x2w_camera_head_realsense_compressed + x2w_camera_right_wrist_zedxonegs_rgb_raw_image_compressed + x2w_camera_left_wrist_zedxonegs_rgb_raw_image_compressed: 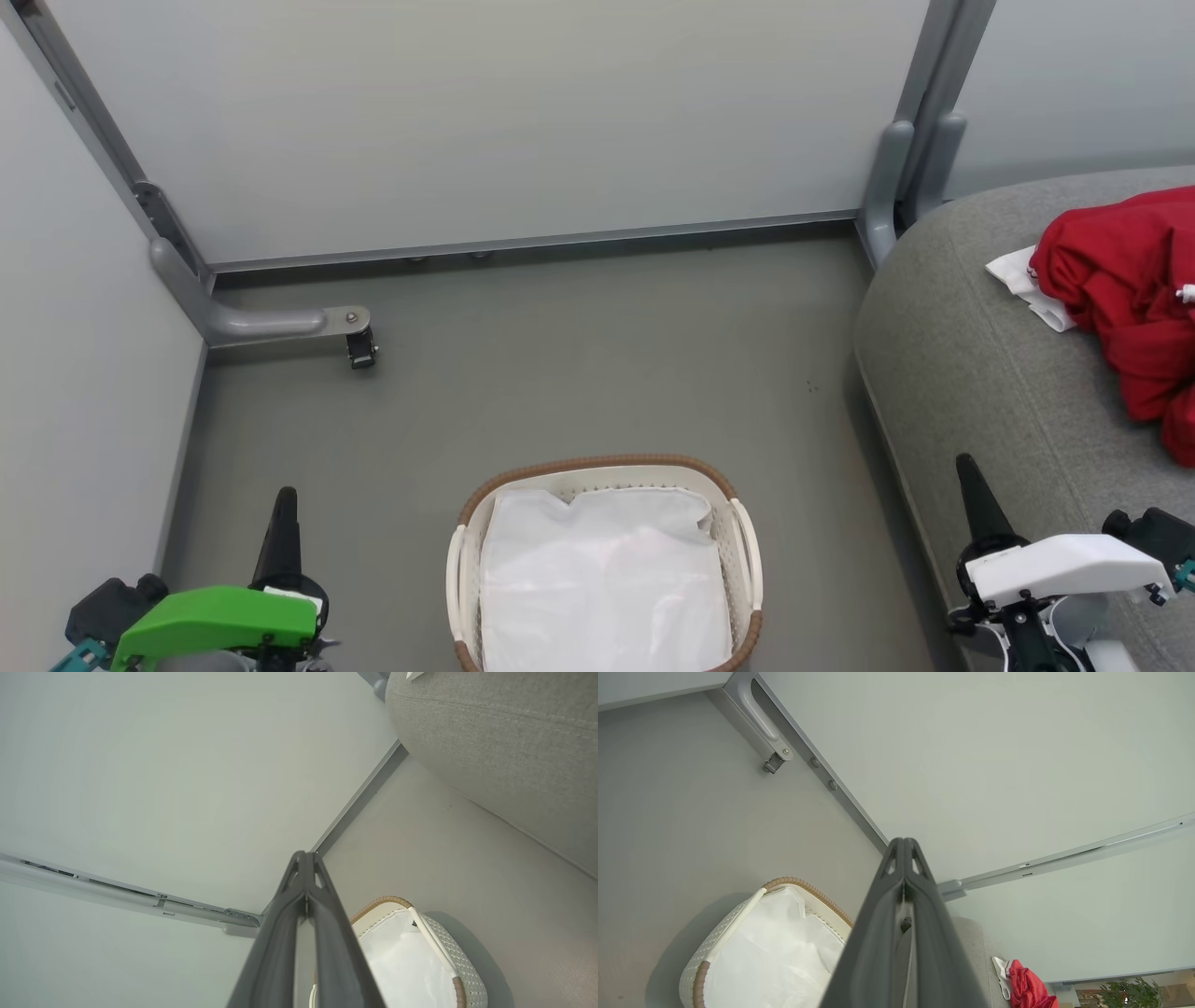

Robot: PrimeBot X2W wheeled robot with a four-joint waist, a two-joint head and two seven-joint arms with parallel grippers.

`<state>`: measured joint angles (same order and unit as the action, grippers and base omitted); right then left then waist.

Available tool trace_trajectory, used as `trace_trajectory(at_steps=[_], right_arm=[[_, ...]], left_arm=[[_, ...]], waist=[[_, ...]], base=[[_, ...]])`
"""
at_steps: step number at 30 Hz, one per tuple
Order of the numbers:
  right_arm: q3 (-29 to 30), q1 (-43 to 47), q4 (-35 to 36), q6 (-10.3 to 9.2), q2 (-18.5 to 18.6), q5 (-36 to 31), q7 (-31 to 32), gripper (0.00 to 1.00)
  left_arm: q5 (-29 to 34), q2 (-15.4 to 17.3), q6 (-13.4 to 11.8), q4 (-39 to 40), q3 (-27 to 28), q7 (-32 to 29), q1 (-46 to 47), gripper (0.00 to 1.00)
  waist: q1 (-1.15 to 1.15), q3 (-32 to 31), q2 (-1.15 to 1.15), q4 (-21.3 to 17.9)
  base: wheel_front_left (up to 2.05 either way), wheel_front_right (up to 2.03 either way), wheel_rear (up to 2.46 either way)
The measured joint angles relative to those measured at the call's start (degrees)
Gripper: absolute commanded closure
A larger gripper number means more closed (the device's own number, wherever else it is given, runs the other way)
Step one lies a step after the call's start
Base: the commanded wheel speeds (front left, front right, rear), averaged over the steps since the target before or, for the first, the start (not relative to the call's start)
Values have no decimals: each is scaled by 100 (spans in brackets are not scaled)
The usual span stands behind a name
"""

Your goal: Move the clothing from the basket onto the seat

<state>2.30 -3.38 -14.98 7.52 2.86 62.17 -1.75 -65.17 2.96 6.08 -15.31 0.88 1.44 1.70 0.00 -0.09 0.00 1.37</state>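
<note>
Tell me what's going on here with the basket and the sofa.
Nothing is being handled at this moment. The left gripper and the right gripper both hang low on either side of the basket, fingers shut and empty. The red clothing lies bunched on the grey seat. The basket stands on the floor, and inside it I see just the white liner. The move looks done, as far as these views tell.

Grey floor (579,373); pale partition panels (467,112) on grey metal frame (523,244), castor foot (360,348).
</note>
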Motion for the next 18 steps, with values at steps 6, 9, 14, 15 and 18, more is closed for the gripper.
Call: trace_trajectory(at_steps=[6, 9, 14, 15, 18], right_arm=[[42, -57, 12, 0, 3, 355, 86, 100], [66, -69, 16, 0, 3, 542, 133, 100], [94, -76, 23, 0, 5, 813, 203, 100], [101, -77, 25, 0, 5, 871, 222, 100], [121, -86, 33, 0, 8, 1036, 270, 100]], left_arm=[[-314, -1, 18, 9, 71, -90, 28, 100], [-470, -1, 32, 15, 98, -141, 60, 100], [-721, -1, 44, 26, 142, -216, 108, 100], [-770, -2, 45, 29, 153, -227, 113, 100], [-937, -2, 47, 35, 193, -274, 135, 100]], waist=[[0, 3, 0, -13], [0, 4, 0, -20], [0, 6, 0, -30], [0, 6, 0, -32], [0, 8, 0, -39]], base=[[0, 0, 0], [0, 0, 0], [0, 0, 0], [0, 0, 0], [0, 0, 0]])
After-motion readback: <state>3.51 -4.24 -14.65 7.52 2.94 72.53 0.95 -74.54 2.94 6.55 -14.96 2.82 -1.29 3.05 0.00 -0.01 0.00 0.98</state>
